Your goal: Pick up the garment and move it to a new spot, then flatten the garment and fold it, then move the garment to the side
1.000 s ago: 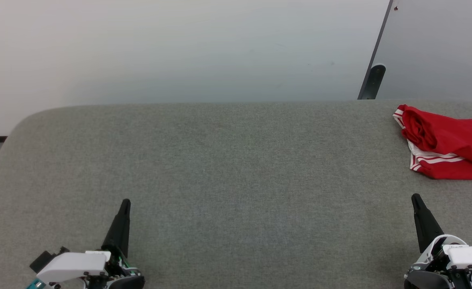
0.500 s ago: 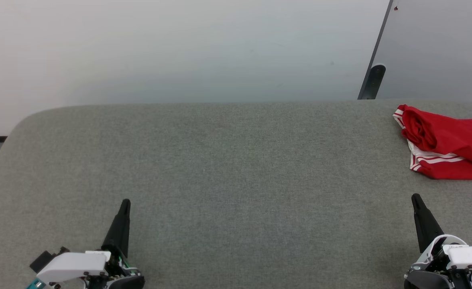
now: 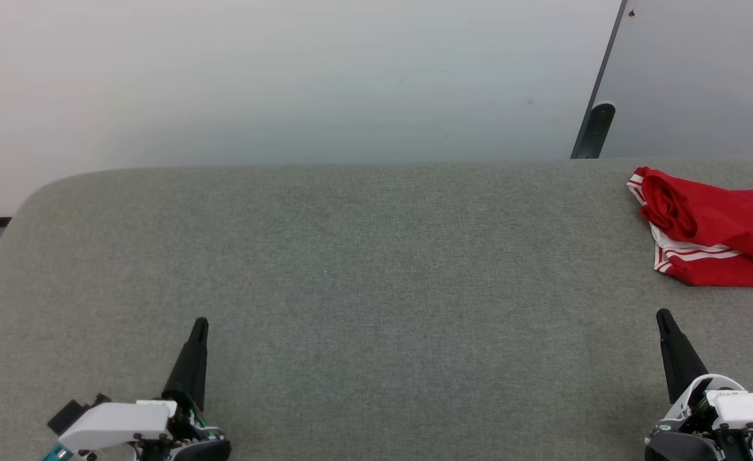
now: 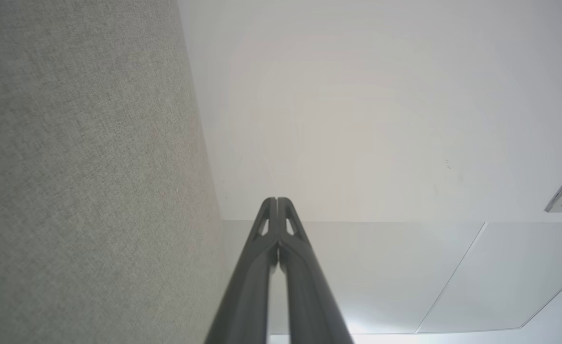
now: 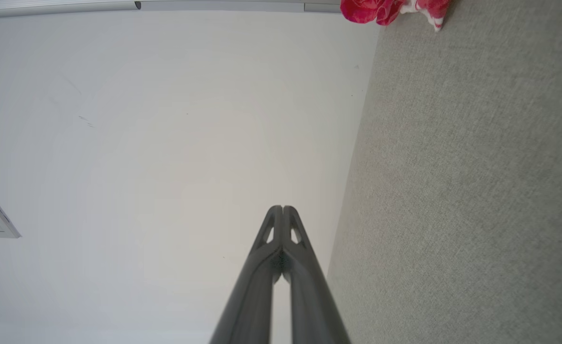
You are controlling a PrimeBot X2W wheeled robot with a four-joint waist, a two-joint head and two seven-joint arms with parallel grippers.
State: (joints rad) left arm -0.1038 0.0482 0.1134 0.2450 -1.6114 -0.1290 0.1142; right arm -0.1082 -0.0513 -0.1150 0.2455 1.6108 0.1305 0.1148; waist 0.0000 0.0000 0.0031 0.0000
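While both claws, left claw (image 3: 198,323) and right claw (image 3: 662,315), rest closed and empty, the folded garment (image 3: 712,227) on the worktop (image 3: 376,269) should be left at the side.

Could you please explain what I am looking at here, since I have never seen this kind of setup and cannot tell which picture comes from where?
This is a two-armed robot at a grey fabric-covered table. The wide picture comes from its head camera, looking down. The left gripper and right gripper rest near the bottom corners. The other two pictures come from wrist cameras looking along each gripper's fingers, which are pressed together and hold nothing. A folded red garment with white striped trim lies at the table's far right.
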